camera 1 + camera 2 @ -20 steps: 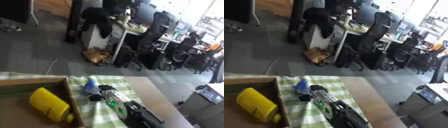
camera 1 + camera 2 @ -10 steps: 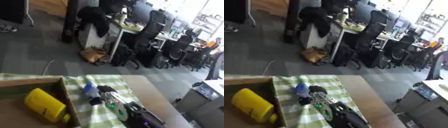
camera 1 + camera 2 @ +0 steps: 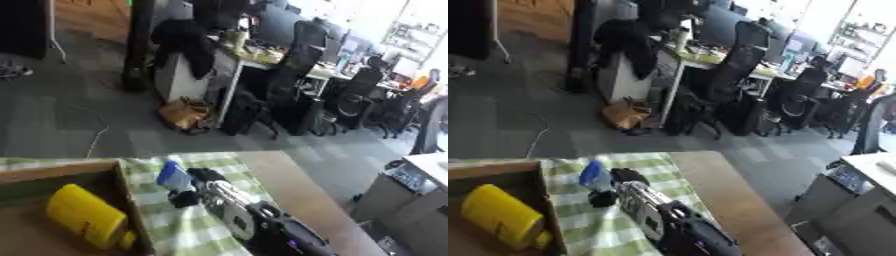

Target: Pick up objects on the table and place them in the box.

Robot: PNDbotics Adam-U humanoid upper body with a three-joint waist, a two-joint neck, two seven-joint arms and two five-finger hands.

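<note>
A cardboard box (image 3: pixel 121 176) stands at the lower left with a yellow cylindrical container (image 3: pixel 83 216) lying inside it. Just right of the box's right wall is a small blue object (image 3: pixel 173 175), over the checked cloth. My right hand (image 3: pixel 210 186) reaches in from the lower right on its black and silver arm (image 3: pixel 271 231). Its dark fingers (image 3: pixel 185 198) are curled round the blue object from above and below. Blur hides what the blue object is. The left hand shows in neither view.
A green and white checked cloth (image 3: pixel 597 225) covers the table's left part; bare wood (image 3: pixel 728 200) runs to the right edge. Beyond the table lie grey floor, office chairs, desks and a brown bag (image 3: pixel 184 112).
The whole picture has shifted a little, so the head has moved. My right hand and the blue object stay beside the box's right wall; the yellow container lies as before.
</note>
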